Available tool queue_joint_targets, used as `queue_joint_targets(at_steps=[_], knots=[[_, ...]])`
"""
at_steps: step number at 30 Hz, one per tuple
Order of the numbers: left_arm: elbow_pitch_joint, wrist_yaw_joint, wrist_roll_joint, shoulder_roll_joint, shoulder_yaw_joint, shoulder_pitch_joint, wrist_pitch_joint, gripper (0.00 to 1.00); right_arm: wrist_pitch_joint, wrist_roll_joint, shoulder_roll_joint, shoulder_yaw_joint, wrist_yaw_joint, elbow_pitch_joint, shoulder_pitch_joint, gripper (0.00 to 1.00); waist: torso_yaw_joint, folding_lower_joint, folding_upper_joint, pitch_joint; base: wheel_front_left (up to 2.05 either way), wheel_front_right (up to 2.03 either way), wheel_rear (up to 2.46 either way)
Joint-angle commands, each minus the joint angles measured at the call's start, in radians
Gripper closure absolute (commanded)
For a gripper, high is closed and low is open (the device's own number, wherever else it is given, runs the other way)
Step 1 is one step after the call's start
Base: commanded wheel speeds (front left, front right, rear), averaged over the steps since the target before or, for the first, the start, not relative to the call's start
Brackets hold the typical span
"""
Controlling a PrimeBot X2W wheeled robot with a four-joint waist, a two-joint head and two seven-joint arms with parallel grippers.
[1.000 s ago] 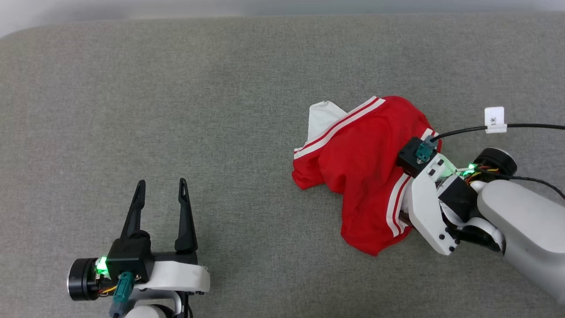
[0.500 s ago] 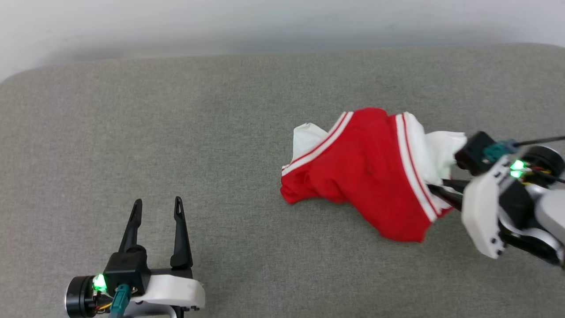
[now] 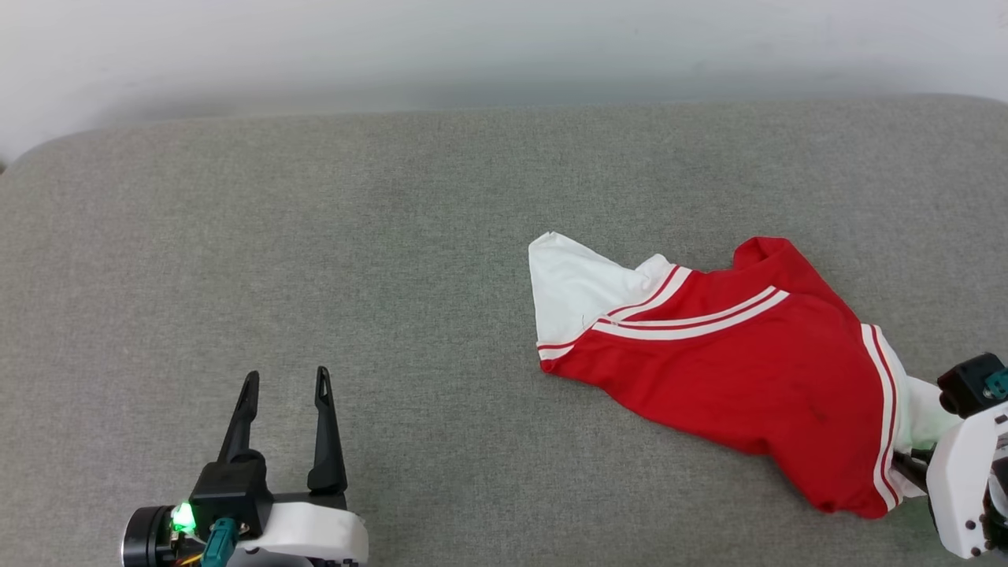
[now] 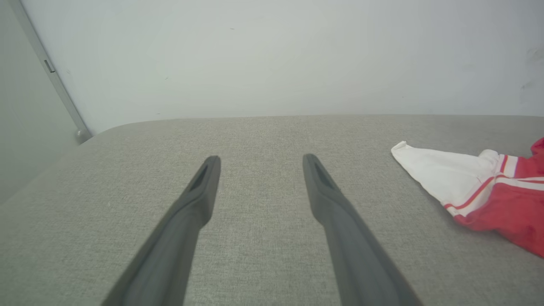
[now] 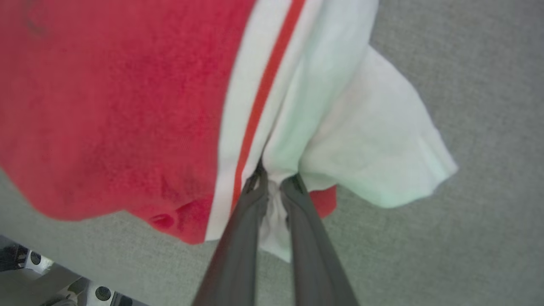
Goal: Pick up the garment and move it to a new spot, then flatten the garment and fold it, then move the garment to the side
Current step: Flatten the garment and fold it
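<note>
Cloth that lay bunched a second ago now stretches leftward from your right gripper (image 5: pixel 274 182): the bright red soft T-shirt with white sleeves and striped trim (image 3: pixel 732 378) is drawn long across the grey fabric surface (image 3: pixel 315 236). Your right wrist view gives the pinch the head view hides, with the fingers (image 5: pixel 238 246) nearly together on the white sleeve beside the stripe. Your left gripper (image 3: pixel 285 382) stands spread wide and empty, the shirt well to its right.
</note>
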Motion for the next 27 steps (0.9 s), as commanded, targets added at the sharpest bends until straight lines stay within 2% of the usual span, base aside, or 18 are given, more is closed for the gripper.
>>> queue_joint_targets(at_steps=[1,2,3,4,9,14,17,20,21,27], knots=[[0.002,0.001,-0.002,-0.001,0.003,0.006,-0.003,0.00,-0.020,-0.003,0.030,0.003,-0.001,0.024,0.045,1.00,-0.001,0.0000,0.0000,-0.006,0.00,0.00,0.00],[0.004,0.002,-0.001,-0.001,0.006,0.010,-0.003,0.00,-0.044,-0.007,0.039,-0.011,-0.001,0.030,0.042,1.00,-0.003,0.0000,0.0000,-0.011,0.00,0.00,0.00],[0.007,0.002,0.000,-0.001,0.010,0.014,-0.003,0.00,-0.070,-0.015,0.045,-0.025,-0.001,0.030,0.039,0.20,-0.006,0.0000,0.0000,-0.018,0.00,0.00,0.00],[0.009,0.001,0.001,-0.001,0.012,0.016,-0.003,0.00,-0.099,-0.026,0.047,-0.042,-0.001,0.030,0.033,0.00,-0.009,0.0000,0.0000,-0.023,0.00,0.00,0.00],[0.015,-0.014,0.016,0.001,0.028,0.006,-0.003,0.00,-0.246,-0.102,0.037,-0.131,-0.001,0.004,0.017,0.00,-0.028,0.0000,0.0000,-0.047,0.00,0.00,0.00],[0.018,-0.036,0.030,0.021,0.050,-0.035,-0.003,0.00,-0.416,-0.223,0.075,-0.301,-0.001,-0.006,0.021,0.00,-0.044,0.0000,0.0000,-0.055,0.00,0.00,0.00],[0.024,-0.053,0.039,0.038,0.057,-0.071,-0.003,0.00,-0.501,-0.327,0.129,-0.435,-0.001,-0.009,0.046,0.00,-0.051,0.0000,0.0000,-0.056,0.00,0.00,0.00],[0.035,-0.076,0.049,0.060,0.053,-0.118,-0.003,0.00,-0.539,-0.446,0.212,-0.595,-0.001,-0.046,0.081,0.00,-0.054,0.0000,0.0000,-0.054,0.00,0.00,0.00],[0.035,-0.076,0.049,0.060,0.053,-0.118,-0.003,0.00,-0.539,-0.446,0.212,-0.595,-0.001,-0.046,0.081,0.00,-0.054,0.0000,0.0000,-0.054,0.00,0.00,0.00],[0.068,-0.138,0.054,0.100,0.026,-0.253,-0.003,0.00,-0.553,-0.690,0.421,-0.881,-0.001,-0.229,0.208,0.00,-0.055,0.0000,0.0000,-0.034,0.00,0.00,0.00]])
